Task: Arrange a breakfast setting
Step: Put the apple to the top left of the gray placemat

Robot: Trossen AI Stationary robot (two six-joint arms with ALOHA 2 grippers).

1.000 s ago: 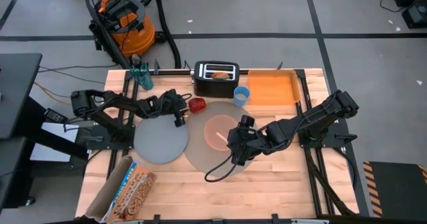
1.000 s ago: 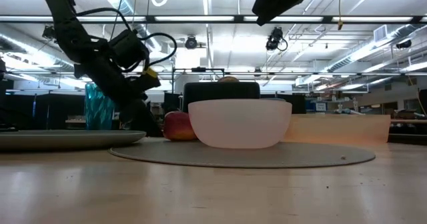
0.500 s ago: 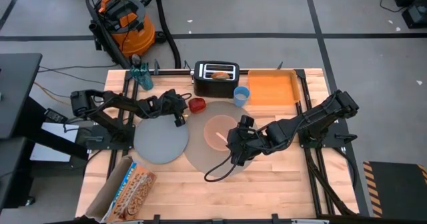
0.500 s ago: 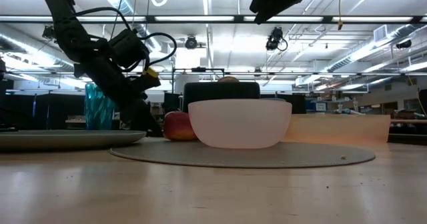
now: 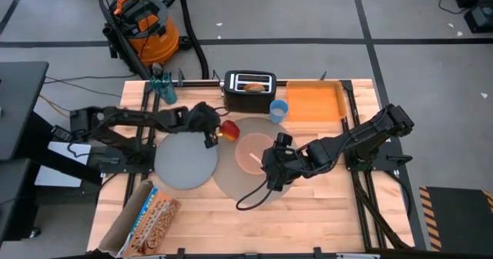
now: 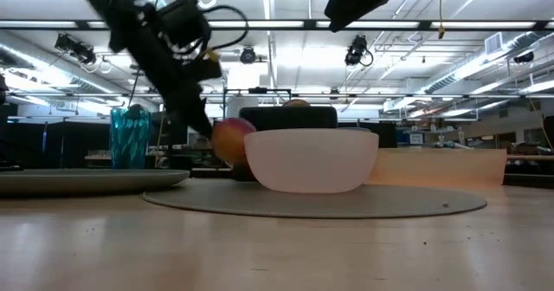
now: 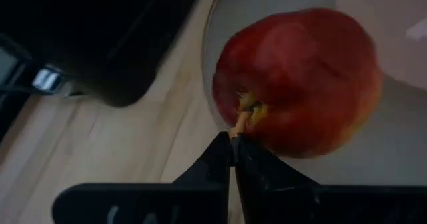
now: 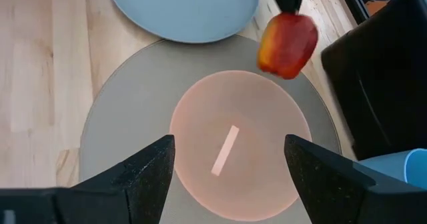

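Note:
My left gripper (image 5: 215,132) is shut on the stem of the red apple (image 5: 229,129), which hangs in the air over the far left rim of the grey mat (image 5: 231,180), beside the pink bowl (image 5: 254,152). The bowl stands on the mat. My right gripper (image 8: 230,177) is open and empty above the bowl. The grey-blue plate (image 5: 185,163) lies on the table left of the mat. The blue cup (image 5: 279,109) stands behind the mat. The bagel (image 5: 253,86) sticks out of the toaster. A pale streak (image 8: 225,151) shows in the bowl; I cannot tell if it is the spoon. My left gripper pinches the apple's stem (image 7: 237,123) between its two fingertips (image 7: 220,159), only at their free ends. The fingers come slanting down from the table's left. The apple is lifted clear of the table and mat (image 6: 229,141), its stem end toward the gripper.
The black toaster (image 5: 250,92) stands at the far edge, just behind the apple. The orange tray (image 5: 316,103) lies far right. A teal tumbler (image 5: 164,89) stands far left. A snack box (image 5: 150,216) lies at the near left corner.
My left gripper has gone up and toward the table's right edge, its arm stretching out. The apple has come off the table with it and now hangs beside the bowl, over the mat's rim.

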